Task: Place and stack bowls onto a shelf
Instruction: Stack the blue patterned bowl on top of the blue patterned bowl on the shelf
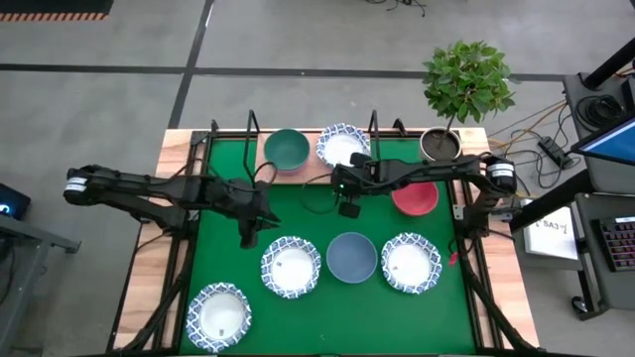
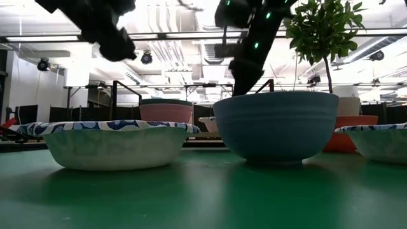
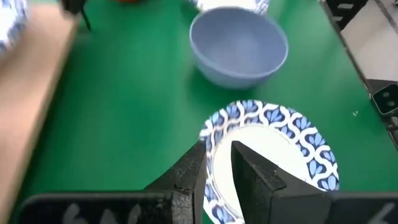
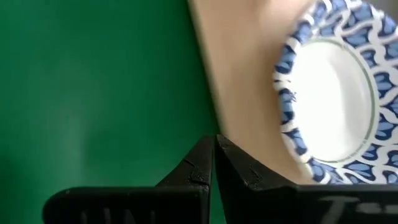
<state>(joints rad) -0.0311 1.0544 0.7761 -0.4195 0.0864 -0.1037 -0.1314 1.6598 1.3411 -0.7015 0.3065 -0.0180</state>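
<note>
On the light-wood shelf at the far edge sit a dark green bowl, which the low view shows nested in a pink one, and a blue-rimmed white bowl. A red bowl, a grey-blue bowl and three blue-rimmed white bowls rest on the green mat. My left gripper hangs narrowly open above the far-left rim of the middle white bowl, clear of it. My right gripper is shut over the shelf board's near edge, beside the white bowl there.
A potted plant stands at the shelf's right end. Black wire uprights rise from the shelf. The green mat lies bare between the shelf and the row of bowls. Wooden table edges flank the mat.
</note>
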